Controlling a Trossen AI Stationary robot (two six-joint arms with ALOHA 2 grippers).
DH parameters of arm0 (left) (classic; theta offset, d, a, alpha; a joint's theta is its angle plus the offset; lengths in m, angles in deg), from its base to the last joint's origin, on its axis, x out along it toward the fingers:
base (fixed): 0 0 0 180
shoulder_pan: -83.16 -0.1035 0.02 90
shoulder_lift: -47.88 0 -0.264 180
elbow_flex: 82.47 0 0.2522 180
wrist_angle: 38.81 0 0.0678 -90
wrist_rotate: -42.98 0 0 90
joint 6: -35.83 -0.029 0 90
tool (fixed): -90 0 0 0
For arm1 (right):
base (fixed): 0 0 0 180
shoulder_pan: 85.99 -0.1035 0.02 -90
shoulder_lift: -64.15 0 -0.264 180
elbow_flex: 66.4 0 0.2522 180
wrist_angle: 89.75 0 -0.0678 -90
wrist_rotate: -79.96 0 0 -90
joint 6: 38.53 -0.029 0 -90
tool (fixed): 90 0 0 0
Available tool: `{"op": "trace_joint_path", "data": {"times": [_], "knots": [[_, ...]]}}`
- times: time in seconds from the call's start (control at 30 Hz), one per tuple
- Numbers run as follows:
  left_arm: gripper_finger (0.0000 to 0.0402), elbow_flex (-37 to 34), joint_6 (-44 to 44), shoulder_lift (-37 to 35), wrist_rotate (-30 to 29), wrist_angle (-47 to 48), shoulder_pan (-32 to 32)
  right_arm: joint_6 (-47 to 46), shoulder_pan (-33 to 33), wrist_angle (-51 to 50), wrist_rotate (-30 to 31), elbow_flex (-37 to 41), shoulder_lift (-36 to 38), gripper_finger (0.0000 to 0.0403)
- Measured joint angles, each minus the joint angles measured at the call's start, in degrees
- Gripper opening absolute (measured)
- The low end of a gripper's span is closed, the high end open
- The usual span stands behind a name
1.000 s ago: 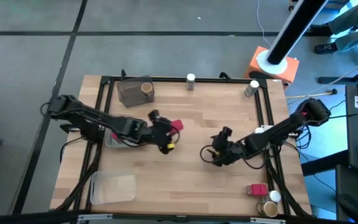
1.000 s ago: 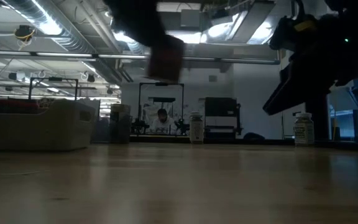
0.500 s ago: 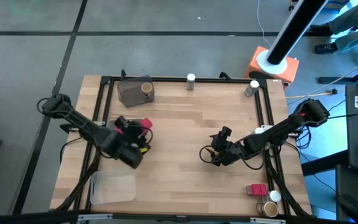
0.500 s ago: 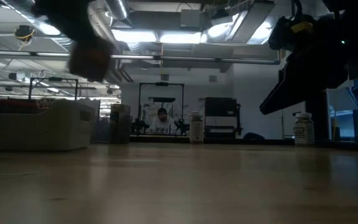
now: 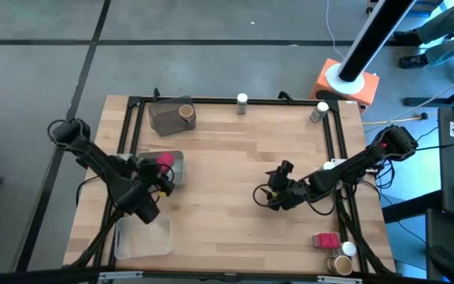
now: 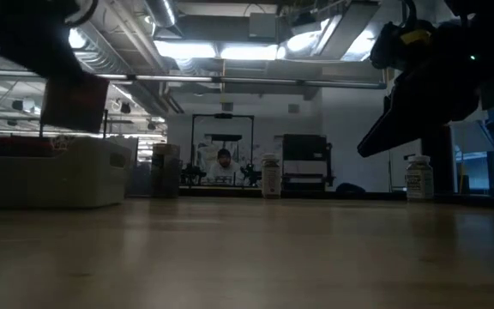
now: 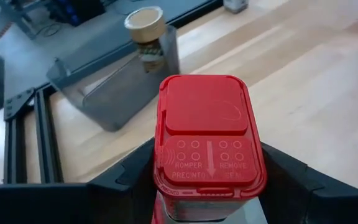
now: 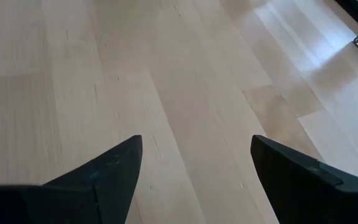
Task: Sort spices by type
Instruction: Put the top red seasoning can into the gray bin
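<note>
Wooden table (image 5: 235, 181), left gripper (image 5: 158, 172) clamping red packet (image 7: 209, 140), lid facing its wrist camera

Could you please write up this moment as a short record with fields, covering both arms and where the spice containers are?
left pincer: shut on red packet, held above the grey tray at the table's left
right pincer: open, empty, above bare wood right of centre
far-left tray: holds one tan-topped jar
far edge: two white-capped jars
near-right corner: a red packet, a tan-topped jar, a white-capped jar
</note>
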Motion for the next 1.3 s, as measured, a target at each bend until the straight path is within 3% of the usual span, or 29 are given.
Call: {"op": "trace_joint_path", "data": {"times": [0.13,0.47,0.77,1.13,1.3], "knots": [[0.0200,-3.85,4.29,0.00,-0.03,-1.36,0.67,-0.37,0.00,-0.04,-0.87,0.00,0.00,0.0301],[0.0200,-8.38,1.17,0.02,-0.17,-10.90,0.76,-0.63,0.00,-0.07,-2.82,0.00,0.00,0.0301],[0.0200,-10.39,4.55,0.02,-0.15,-11.54,0.76,-0.48,0.00,0.03,-2.82,0.00,0.00,0.0301],[0.0200,-17.05,5.52,0.07,0.55,-23.11,-1.47,-0.42,0.00,0.11,-1.77,0.00,0.02,0.0301],[0.0200,-17.85,3.48,0.04,1.51,-22.47,-2.41,-0.42,0.00,0.11,-1.77,0.00,0.02,0.0301]]}}
